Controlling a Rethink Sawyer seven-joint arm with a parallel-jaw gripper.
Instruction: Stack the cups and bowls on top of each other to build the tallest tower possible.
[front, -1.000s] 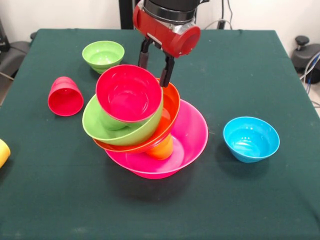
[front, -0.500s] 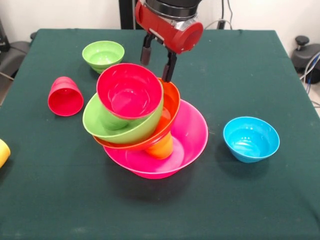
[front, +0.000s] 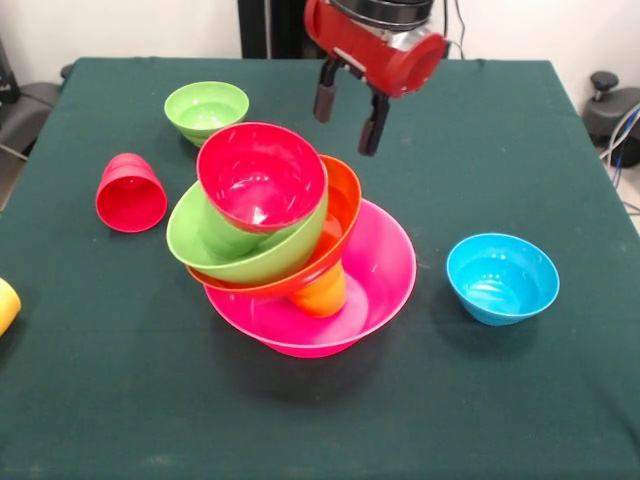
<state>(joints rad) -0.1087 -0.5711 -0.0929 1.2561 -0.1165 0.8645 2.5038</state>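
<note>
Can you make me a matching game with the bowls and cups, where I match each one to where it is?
Things:
1. small red bowl
2. small blue bowl
3. red cup
4. orange cup

Places:
A. lying on its side on the cloth
B. on top of the tower
C. inside the pink bowl, under the tilted bowls
D. alone on the cloth, upright

Pairs: 1-B, 2-D, 3-A, 4-C

No readable text, label, brand or number shows on anything here.
</note>
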